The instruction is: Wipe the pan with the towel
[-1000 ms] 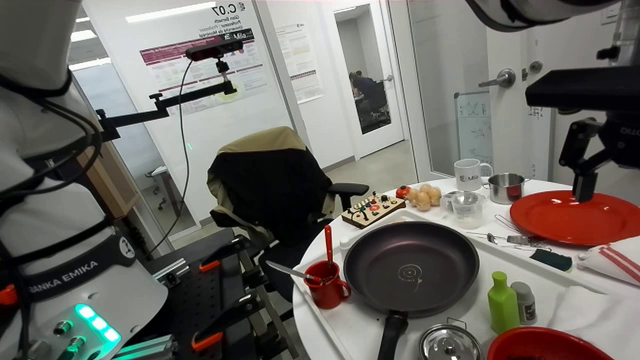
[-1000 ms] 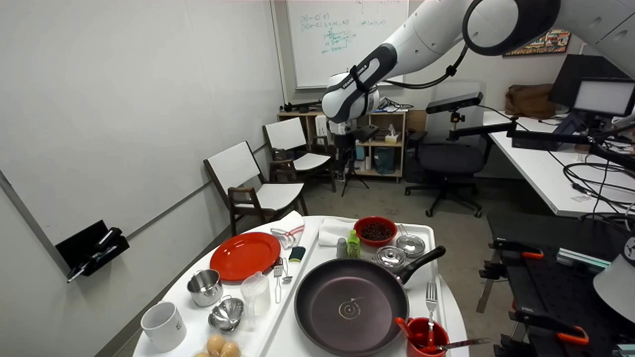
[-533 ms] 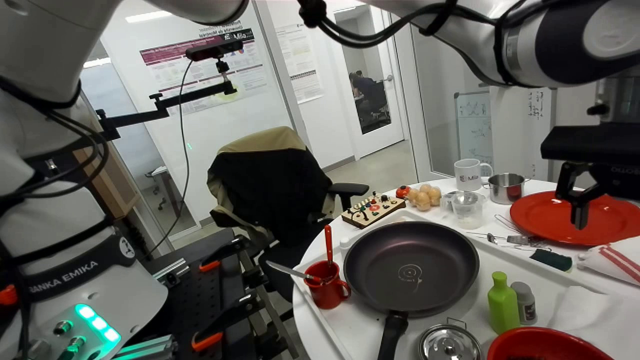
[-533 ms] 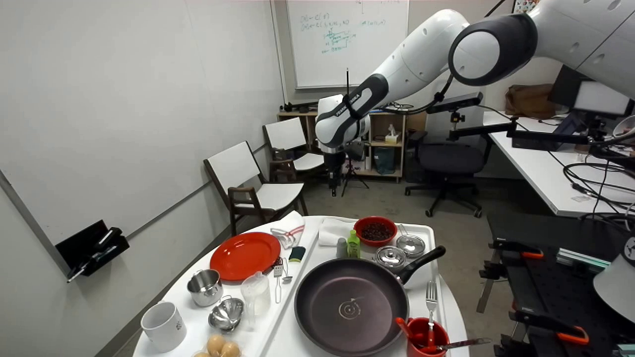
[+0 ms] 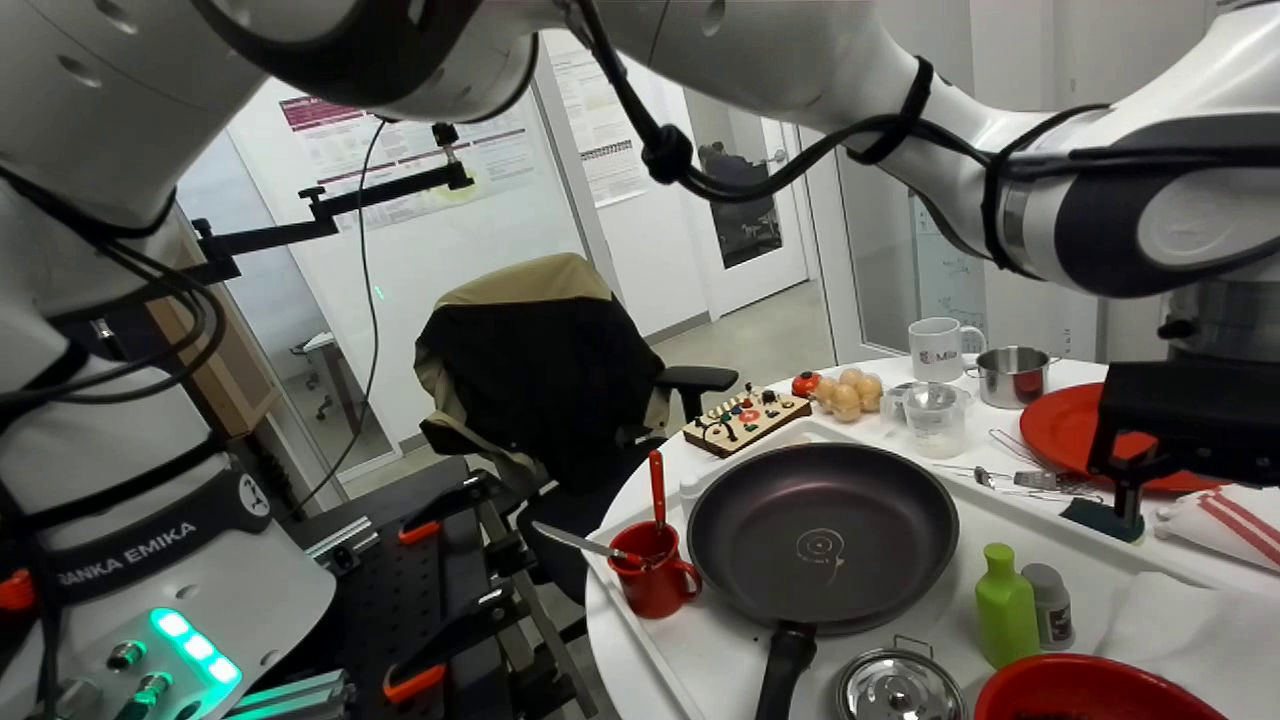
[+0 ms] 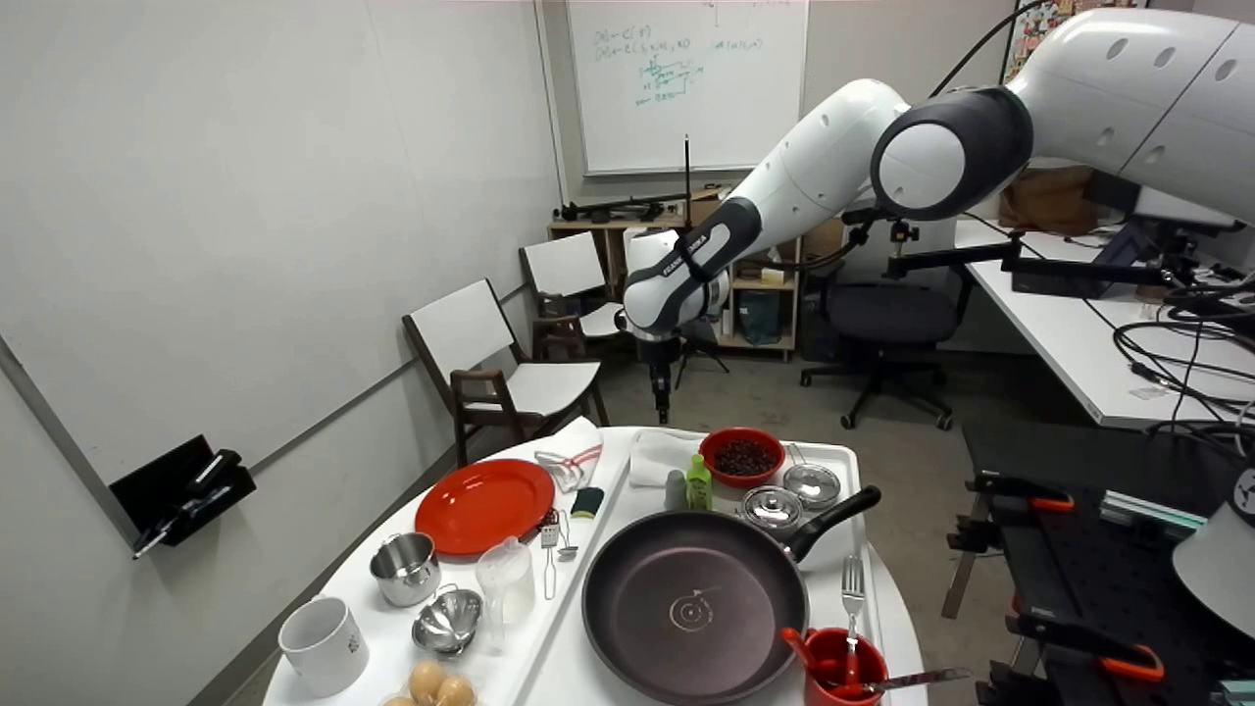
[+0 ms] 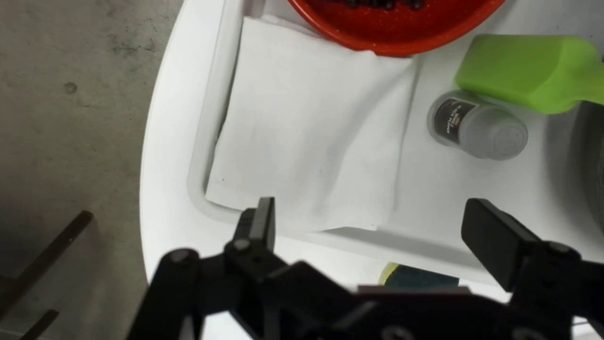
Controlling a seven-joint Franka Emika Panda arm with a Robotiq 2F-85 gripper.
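Observation:
A dark frying pan [image 5: 820,530] lies on a white tray in both exterior views [image 6: 691,613]. Its rim shows at the right edge of the wrist view [image 7: 595,160]. A folded white towel [image 7: 306,127] lies flat in the tray corner, against the red bowl; it also shows in both exterior views [image 5: 1175,625] [image 6: 662,459]. A second white towel with red stripes [image 5: 1235,520] [image 6: 578,449] lies on the table beside the tray. My gripper [image 7: 368,208] is open and empty, pointing down above the tray's towel end. In an exterior view the gripper [image 6: 663,412] is above the table's far edge.
A green bottle [image 7: 524,71] and grey shaker [image 7: 479,125] stand between towel and pan. The red bowl [image 7: 396,28] holds dark beans. A sponge [image 7: 420,276] and red plate [image 6: 485,507] lie beside the tray. A red mug [image 6: 845,667] with cutlery stands by the pan.
The arm and gripper have come down steadily toward the table and swung slightly across it. The gripper stays empty. The pan, towels and other objects have not moved.

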